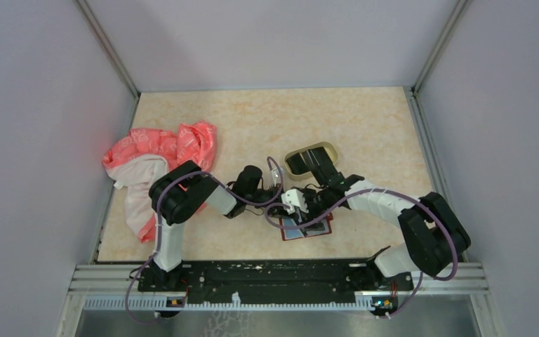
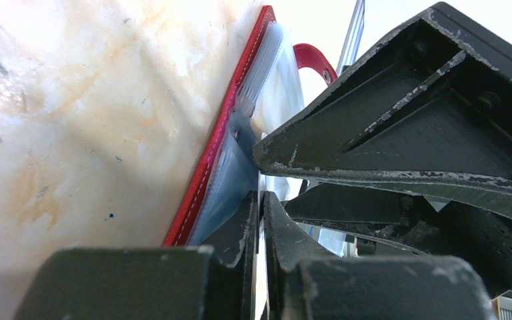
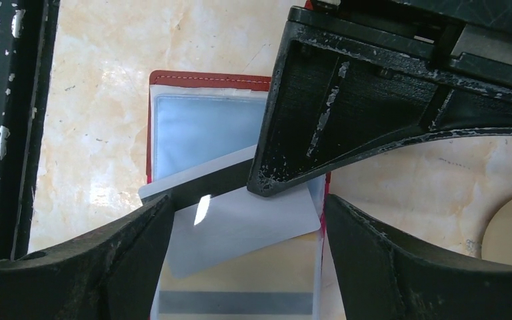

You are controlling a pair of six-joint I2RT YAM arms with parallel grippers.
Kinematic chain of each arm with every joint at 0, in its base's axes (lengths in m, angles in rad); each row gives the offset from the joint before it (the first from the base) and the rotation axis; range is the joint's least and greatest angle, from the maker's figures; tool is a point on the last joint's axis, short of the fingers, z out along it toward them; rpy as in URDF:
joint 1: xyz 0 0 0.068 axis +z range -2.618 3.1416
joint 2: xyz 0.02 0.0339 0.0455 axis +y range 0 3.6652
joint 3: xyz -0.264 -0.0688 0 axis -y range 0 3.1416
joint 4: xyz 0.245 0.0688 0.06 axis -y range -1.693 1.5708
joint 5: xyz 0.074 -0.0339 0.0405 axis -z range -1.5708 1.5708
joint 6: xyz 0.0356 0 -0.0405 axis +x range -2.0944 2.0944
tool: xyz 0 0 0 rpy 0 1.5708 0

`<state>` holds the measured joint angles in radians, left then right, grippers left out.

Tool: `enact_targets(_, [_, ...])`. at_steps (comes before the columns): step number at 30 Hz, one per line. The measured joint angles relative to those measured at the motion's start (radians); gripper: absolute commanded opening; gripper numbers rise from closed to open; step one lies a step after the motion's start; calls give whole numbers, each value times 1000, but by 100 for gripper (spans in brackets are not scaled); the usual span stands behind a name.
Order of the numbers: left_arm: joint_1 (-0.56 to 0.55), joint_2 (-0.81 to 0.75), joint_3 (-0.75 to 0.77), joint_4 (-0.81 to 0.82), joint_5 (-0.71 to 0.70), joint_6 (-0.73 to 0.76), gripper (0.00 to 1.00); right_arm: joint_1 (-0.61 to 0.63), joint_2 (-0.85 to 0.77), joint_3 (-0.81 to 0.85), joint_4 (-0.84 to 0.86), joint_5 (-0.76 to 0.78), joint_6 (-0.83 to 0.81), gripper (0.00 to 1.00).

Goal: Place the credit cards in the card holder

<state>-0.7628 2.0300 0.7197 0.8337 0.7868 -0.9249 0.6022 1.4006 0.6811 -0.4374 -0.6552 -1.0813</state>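
Note:
The red card holder (image 1: 321, 230) lies open on the table, its clear pockets facing up (image 3: 203, 83). A light-blue card (image 3: 200, 127) sits in the far pocket and a gold-tan card with a grey stripe (image 3: 240, 277) in the near one. My left gripper (image 2: 261, 200) is shut on the edge of a pale grey credit card (image 3: 240, 223), which lies slanted over the holder. My right gripper (image 3: 247, 210) stands open with one finger on each side of the holder, touching nothing. From above, both grippers (image 1: 291, 209) (image 1: 314, 210) meet over the holder.
An oval tan tray (image 1: 331, 149) with dark cards in it stands just behind the grippers. A pink and white cloth (image 1: 158, 158) lies bunched at the left. Grey walls enclose the table on three sides.

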Motion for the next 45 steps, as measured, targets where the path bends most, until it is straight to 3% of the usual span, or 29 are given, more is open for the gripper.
enact_targets(12, [0, 5, 0, 1, -1, -3, 22, 0, 2, 11, -35, 11, -25, 74])
enact_targets(21, [-1, 5, 0, 1, -1, -4, 24, -3, 9, 23, -76, 11, -34, 71])
enact_targets(26, [-2, 5, 0, 4, -1, -8, 23, -19, 10, 28, -101, 3, -39, 70])
enact_targets(34, [-2, 8, 0, 5, -1, -22, 12, -90, 1, 29, -147, -55, -53, 71])
enact_targets(45, [-1, 12, 12, -16, 5, -24, 11, -187, -95, 29, -162, -113, -68, 72])
